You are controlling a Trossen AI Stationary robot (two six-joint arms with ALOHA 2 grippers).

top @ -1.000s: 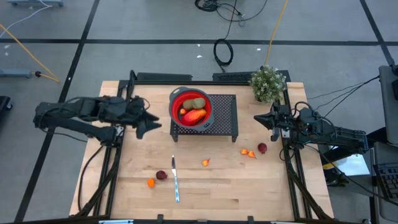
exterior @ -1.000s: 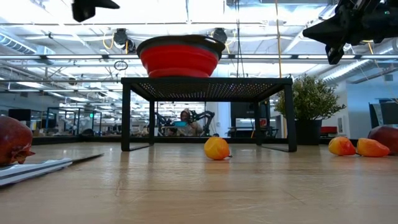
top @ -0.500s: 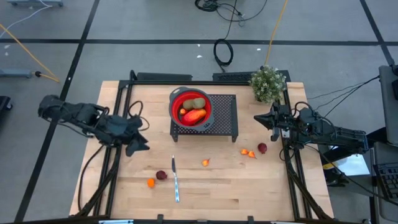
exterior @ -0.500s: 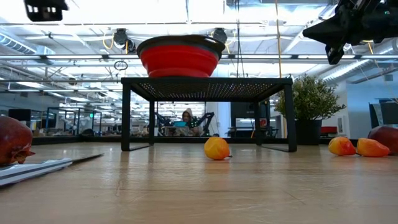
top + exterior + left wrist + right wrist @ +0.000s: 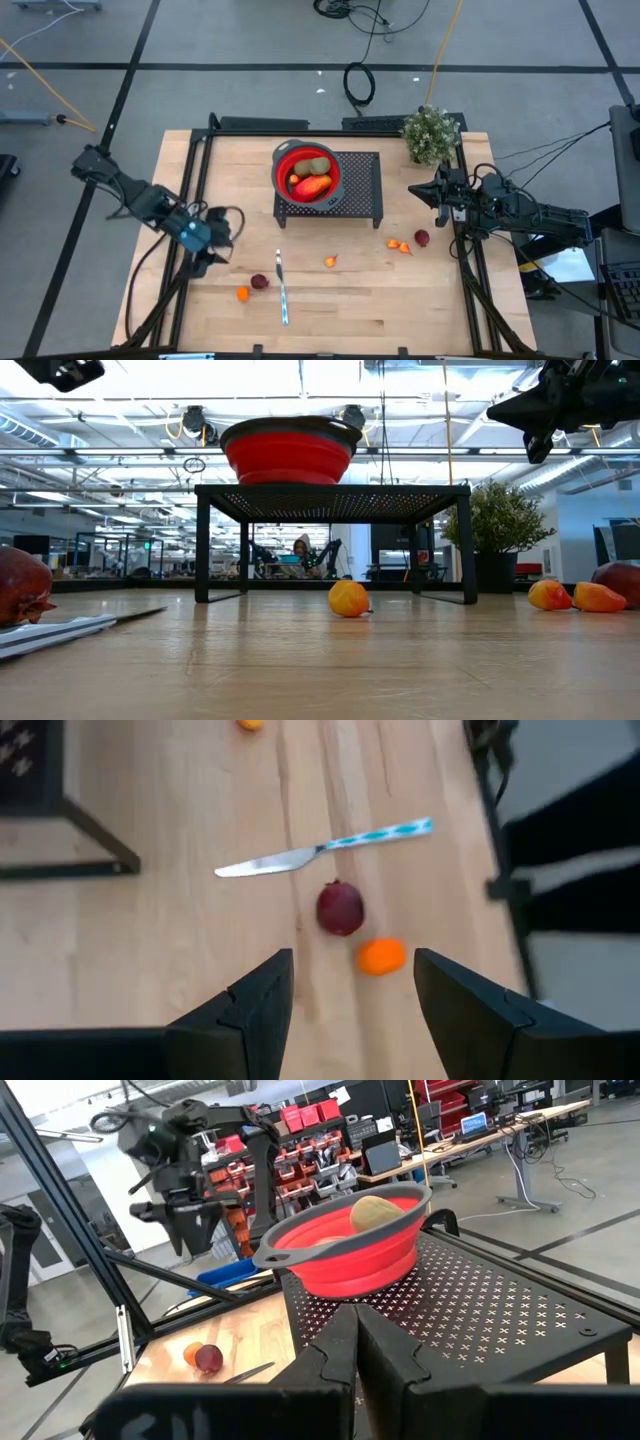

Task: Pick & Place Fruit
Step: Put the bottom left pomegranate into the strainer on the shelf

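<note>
Your round dark red-purple fruit lies on the wooden table just beside a tiny orange fruit; both look round, so no long axis shows. Your left gripper hovers above them, fingers parted and empty. Your right gripper waits pinched shut, holding nothing, at the table's right edge.

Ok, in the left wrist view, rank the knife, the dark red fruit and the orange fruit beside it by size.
1. Knife, longest by far.
2. Dark red fruit.
3. Orange fruit, slightly smaller than the red one; they lie close together, so nearness hardly skews this.
</note>
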